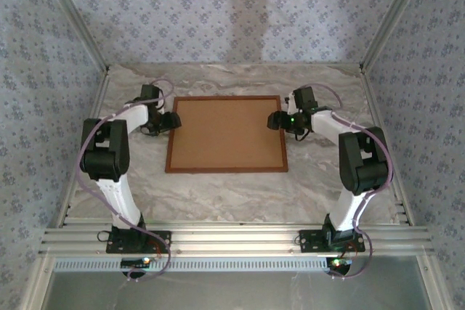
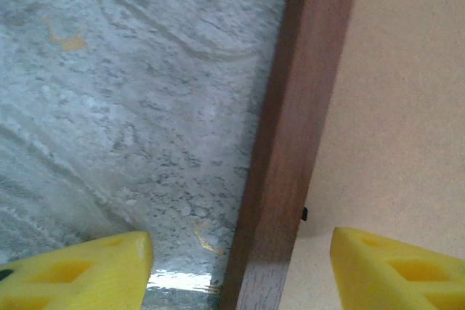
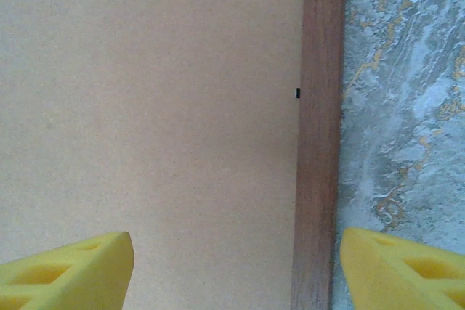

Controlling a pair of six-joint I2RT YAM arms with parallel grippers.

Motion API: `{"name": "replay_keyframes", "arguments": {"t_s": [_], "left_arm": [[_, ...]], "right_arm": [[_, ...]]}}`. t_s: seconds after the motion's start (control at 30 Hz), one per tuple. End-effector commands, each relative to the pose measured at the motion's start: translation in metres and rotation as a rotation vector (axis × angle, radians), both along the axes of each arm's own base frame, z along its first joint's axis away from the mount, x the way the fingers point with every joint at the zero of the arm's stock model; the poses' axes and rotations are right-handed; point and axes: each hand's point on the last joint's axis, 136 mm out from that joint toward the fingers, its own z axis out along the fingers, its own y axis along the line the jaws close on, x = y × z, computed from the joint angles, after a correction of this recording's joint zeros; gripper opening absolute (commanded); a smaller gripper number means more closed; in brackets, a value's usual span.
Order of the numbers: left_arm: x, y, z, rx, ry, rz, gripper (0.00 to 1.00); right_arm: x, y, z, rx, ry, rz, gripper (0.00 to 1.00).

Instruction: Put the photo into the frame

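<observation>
The frame (image 1: 225, 169), thin reddish-brown wood, lies flat in the middle of the table with a plain brown backing board (image 1: 225, 132) filling it. The photo is hidden or out of view. My left gripper (image 1: 173, 120) hovers at the frame's left rail, near the far corner. In the left wrist view the left gripper (image 2: 241, 252) is open, its yellow fingers (image 2: 94, 270) straddling the rail (image 2: 305, 107). My right gripper (image 1: 275, 120) is at the right rail. In the right wrist view the right gripper (image 3: 237, 241) is open over the board (image 3: 145, 107) and rail (image 3: 323, 107).
The marble-patterned table (image 1: 232, 194) is ringed by patterned walls and metal posts. A small black tab sits at the rail's inner edge on each side (image 2: 304, 213) (image 3: 297, 93). Bare tabletop lies in front of the frame.
</observation>
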Motion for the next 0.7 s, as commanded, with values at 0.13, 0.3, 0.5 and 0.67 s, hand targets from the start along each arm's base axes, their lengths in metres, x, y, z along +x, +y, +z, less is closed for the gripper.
{"name": "replay_keyframes", "arguments": {"t_s": [0.13, 0.3, 0.5, 0.67], "left_arm": [[0.006, -0.020, -0.015, -0.025, 0.024, -0.113, 0.47], [-0.003, -0.038, -0.017, -0.038, 0.029, -0.188, 0.35], [-0.005, -0.039, -0.015, -0.025, 0.031, -0.201, 0.29], [-0.005, -0.042, -0.014, -0.028, 0.027, -0.210, 0.27]], "right_arm": [[0.008, -0.023, 0.003, 0.001, 0.039, -0.016, 0.76], [0.032, -0.055, 0.012, -0.107, 0.025, -0.041, 0.68], [0.040, -0.056, -0.006, -0.187, 0.104, 0.014, 0.61], [0.041, -0.047, -0.017, -0.202, 0.165, 0.050, 0.56]]}}
